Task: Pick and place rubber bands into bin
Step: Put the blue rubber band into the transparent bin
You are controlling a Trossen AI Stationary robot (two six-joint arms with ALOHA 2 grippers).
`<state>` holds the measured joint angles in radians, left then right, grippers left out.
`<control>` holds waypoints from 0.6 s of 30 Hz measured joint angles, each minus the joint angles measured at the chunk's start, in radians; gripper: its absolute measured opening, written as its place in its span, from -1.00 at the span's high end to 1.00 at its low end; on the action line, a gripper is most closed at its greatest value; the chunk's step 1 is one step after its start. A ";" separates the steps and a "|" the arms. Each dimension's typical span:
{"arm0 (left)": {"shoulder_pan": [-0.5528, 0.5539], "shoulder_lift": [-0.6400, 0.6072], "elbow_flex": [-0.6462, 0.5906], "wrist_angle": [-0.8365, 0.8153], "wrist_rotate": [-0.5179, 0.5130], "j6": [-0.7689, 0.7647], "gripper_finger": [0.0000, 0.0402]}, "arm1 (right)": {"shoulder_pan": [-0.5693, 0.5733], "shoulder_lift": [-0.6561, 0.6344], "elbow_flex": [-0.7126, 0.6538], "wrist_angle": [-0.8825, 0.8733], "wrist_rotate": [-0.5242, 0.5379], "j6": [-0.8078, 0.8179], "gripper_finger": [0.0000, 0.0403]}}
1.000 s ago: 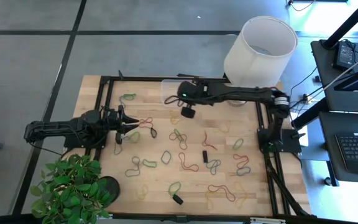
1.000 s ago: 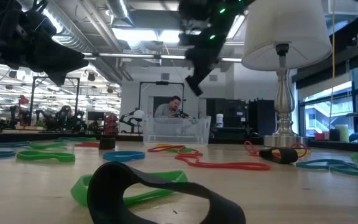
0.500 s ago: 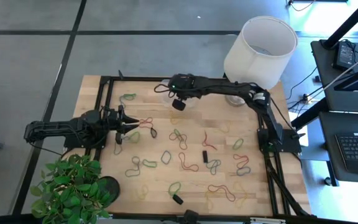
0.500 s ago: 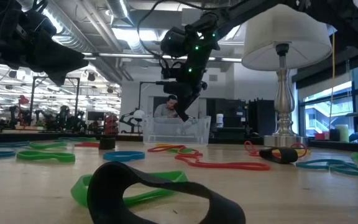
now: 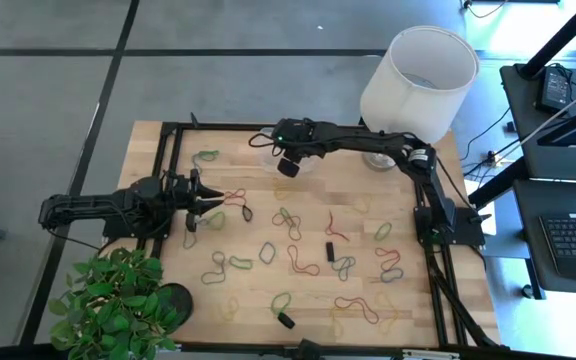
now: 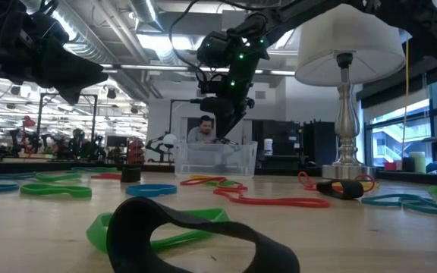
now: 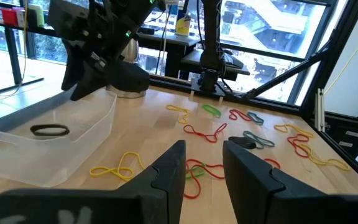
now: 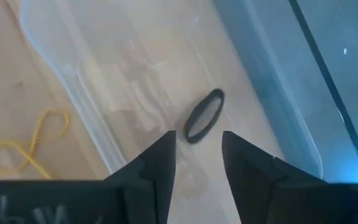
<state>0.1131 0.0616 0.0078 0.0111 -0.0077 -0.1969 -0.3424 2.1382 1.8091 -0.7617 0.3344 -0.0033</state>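
A black band point(image 8: 204, 116) lies in the bin point(image 8: 73, 81), just beyond the right gripper point(image 8: 197, 152), whose fingers are apart and empty. Lifting out carelessly could clip the bin's wall. The left gripper point(image 7: 204, 165) waits, fingers apart, near loose bands point(image 5: 288, 222) on the worktop point(image 5: 408, 300).

Bin point(image 8: 104, 93) clear glossy plastic; table point(image 5: 408, 300) pale matt wood; lampshade point(image 5: 418, 75) white matt.
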 joint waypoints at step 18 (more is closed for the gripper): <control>0.000 0.000 0.000 0.000 0.000 0.000 0.49 | 0.206 -0.275 -0.185 -0.100 0.000 0.069 0.94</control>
<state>0.1131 0.0616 0.0074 0.0109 -0.0074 -0.1970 -0.1360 1.8629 1.6246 -0.8617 0.3344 0.0661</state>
